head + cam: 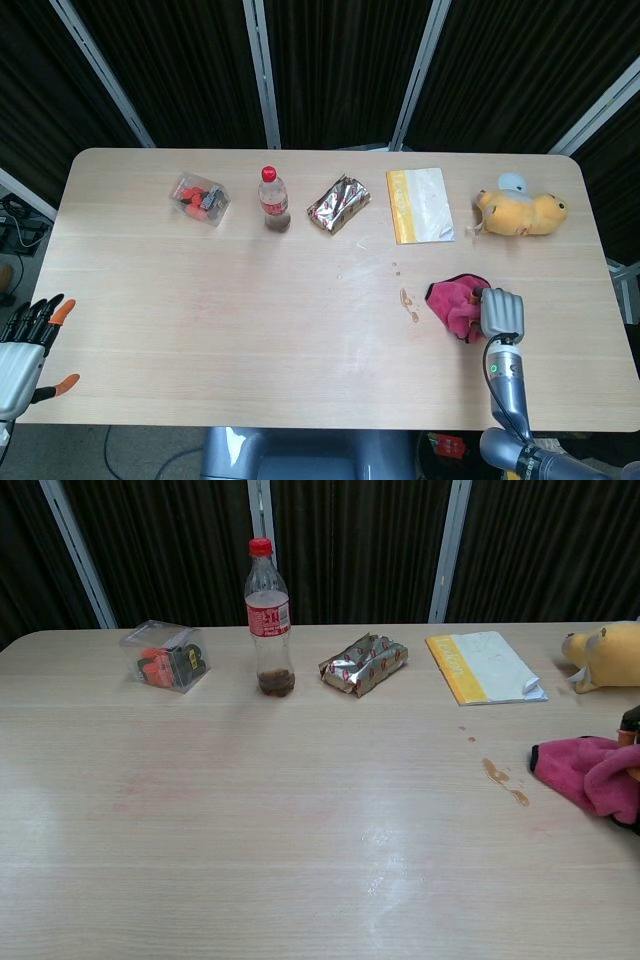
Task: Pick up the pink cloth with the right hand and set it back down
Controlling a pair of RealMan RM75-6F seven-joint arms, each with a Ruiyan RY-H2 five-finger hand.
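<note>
Pink cloth (455, 305) bunched on tabletop (250, 320), right side. Right hand (502, 312) on cloth, fingers curled into fabric. Lift not evident; raise and set-down pending. Left hand (25, 345) idle, fingers spread.

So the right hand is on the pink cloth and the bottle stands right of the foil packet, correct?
Not quite. In the head view the right hand is on the pink cloth, but the bottle stands left of the foil packet, not right.
</note>
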